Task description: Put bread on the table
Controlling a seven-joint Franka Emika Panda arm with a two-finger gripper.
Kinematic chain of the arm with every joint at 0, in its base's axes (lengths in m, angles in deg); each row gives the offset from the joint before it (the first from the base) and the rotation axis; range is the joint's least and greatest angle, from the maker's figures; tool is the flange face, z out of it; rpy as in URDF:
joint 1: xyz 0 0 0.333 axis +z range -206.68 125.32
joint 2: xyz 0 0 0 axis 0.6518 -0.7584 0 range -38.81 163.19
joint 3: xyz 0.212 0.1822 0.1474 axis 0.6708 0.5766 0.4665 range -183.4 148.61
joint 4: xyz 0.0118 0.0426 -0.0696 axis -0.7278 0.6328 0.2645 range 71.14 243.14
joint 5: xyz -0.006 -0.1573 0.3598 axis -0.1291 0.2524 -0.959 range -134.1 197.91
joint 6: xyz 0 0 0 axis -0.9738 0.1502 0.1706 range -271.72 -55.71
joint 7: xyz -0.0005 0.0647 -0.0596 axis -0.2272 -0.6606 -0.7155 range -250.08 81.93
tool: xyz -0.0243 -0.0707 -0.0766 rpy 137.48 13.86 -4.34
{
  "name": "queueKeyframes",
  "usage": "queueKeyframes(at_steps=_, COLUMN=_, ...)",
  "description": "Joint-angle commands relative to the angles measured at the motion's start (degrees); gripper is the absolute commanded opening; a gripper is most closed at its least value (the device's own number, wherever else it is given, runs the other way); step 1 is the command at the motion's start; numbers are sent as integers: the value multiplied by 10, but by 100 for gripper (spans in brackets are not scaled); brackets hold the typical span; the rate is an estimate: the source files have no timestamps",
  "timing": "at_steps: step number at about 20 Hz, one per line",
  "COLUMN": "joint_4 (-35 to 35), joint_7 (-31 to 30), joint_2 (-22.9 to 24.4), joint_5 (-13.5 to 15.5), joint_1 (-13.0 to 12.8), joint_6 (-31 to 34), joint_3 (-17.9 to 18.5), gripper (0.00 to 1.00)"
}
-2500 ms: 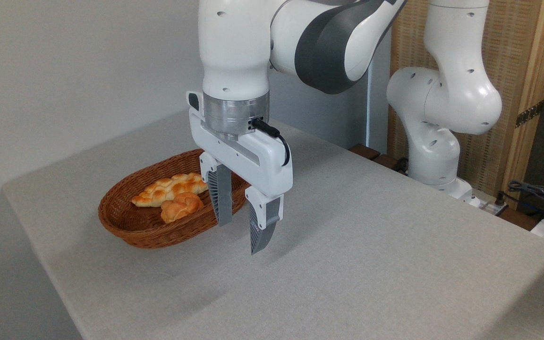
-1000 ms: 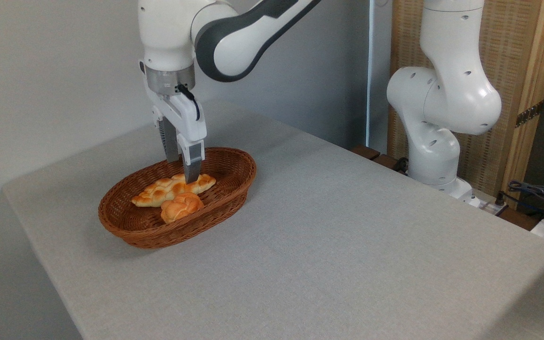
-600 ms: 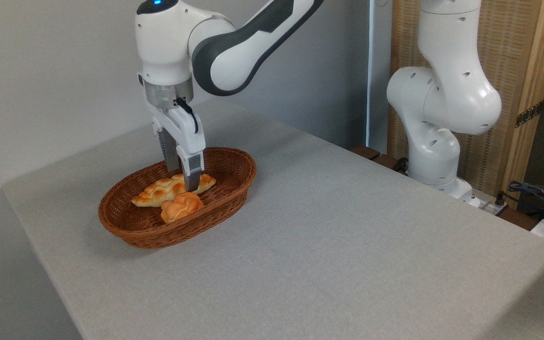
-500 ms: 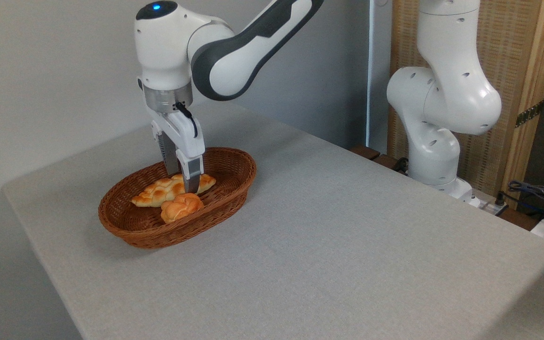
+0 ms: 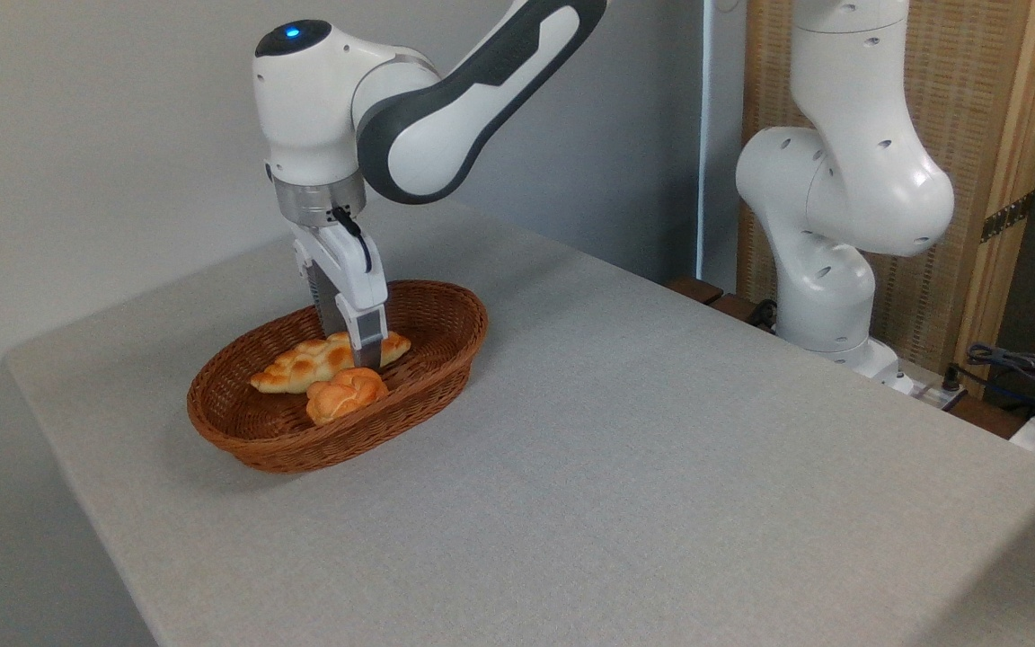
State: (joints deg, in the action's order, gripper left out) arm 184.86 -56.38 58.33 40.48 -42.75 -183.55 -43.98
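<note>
A white Panda arm reaches down into a wicker basket at the table's left end, its gripper lowered over the bread. The loaf lies along the basket floor, one pointed end toward the left rim, the other poking out just right of the near finger. The two fingers stand one on each side of the loaf, the near one down in front of it, the far one with only its tip hidden behind; the jaws are spread about the loaf's width, and whether they are touching it or pressing on it cannot be told from this angle. A bun sits just in front of the loaf, close against it, between loaf and near wall of the basket. The basket sits toward the table's left edge, with some cloth showing on that side before the rounded drop. To the right and front of the basket the grey cloth runs wide and bare toward the near edge and the arm's base at the far right.
</note>
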Motion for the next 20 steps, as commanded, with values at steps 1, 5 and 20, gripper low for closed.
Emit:
queueKeyframes(at_steps=1, joint_4=-6, joint_7=-6, joint_2=-6, joint_5=-28, joint_1=1, joint_6=-6, joint_3=-5, gripper=65)
queueKeyframes(at_steps=5, joint_4=-6, joint_7=-3, joint_2=-7, joint_5=-33, joint_1=1, joint_6=-6, joint_3=-5, gripper=46)
queueKeyframes(at_steps=20, joint_4=-6, joint_7=-7, joint_2=-4, joint_5=-32, joint_1=1, joint_6=-6, joint_3=-5, gripper=47)
